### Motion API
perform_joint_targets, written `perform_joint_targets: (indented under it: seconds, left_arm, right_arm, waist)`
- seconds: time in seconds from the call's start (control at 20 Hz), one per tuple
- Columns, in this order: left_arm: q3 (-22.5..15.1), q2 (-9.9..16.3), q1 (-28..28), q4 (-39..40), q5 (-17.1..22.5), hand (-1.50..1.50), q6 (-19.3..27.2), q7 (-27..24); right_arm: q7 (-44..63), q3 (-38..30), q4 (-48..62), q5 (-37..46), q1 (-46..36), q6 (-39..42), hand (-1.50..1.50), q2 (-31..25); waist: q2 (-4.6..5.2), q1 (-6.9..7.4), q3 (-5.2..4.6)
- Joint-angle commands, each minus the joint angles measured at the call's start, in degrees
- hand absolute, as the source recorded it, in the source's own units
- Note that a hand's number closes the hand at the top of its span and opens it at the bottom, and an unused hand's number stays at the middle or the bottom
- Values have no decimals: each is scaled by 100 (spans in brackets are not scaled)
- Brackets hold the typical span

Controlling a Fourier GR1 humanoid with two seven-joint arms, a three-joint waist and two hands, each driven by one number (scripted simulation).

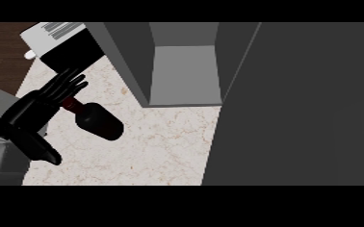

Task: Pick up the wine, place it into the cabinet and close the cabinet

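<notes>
Nearest the viewer, at the left edge, the left hand (pixel 51 95) was open beside the dark red neck of the wine (pixel 98 120), its fingers and thumb apart, not yet gripping it, though the curl of the fingers was hard to make out. The bottle stood upright on the pale marbled counter (pixel 156 149), seen from above, its broad dark body pointing down and to the right, away from the palm. Holding it by the neck would probably leave the heavier body free to swing toward the opening, though it could pivot in such a hold. The right hand did not show at all. To the right, the large dark cabinet door (pixel 292 106) stood open and took up much of the view, its edge running along the counter's bare stretch. That bare stretch between the bottle and the door gave room to carry the wine across. Further back, the cabinet (pixel 183 69) showed a grey inner floor between two side walls, nothing in it. The nearer left wall looked like the edge to clear on the way in. Farthest, at the upper left, a black and white appliance (pixel 60 43) sat just beyond the fingertips.
</notes>
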Motion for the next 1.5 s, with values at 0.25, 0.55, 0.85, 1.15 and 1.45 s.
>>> perform_joint_targets:
  seconds: [0.25,0.55,0.85,1.15,1.45]
  left_arm:
    - [-94,-11,-234,1232,-1056,-150,-229,-1224]
    - [-226,-196,-551,2082,-1732,-150,194,-2036]
    - [-270,225,-844,3179,-2179,-150,62,-2855]
    - [-408,-24,-1111,3744,-2059,-150,-151,-2753]
    - [-613,-168,-1259,4346,-2228,-150,-196,-3163]
  right_arm:
    - [441,-39,-1147,564,226,-80,-150,-419]
    - [406,277,-1243,701,259,-264,-150,-563]
    - [337,305,-1033,689,171,-385,-150,-615]
    - [459,239,-945,658,-128,-541,-150,-656]
    - [83,139,-785,276,5,-478,-150,-887]
  waist:
    - [7,5,3]
    - [0,-87,-4]
    - [18,-69,-3]
    - [8,-64,-7]
    - [38,-89,-2]
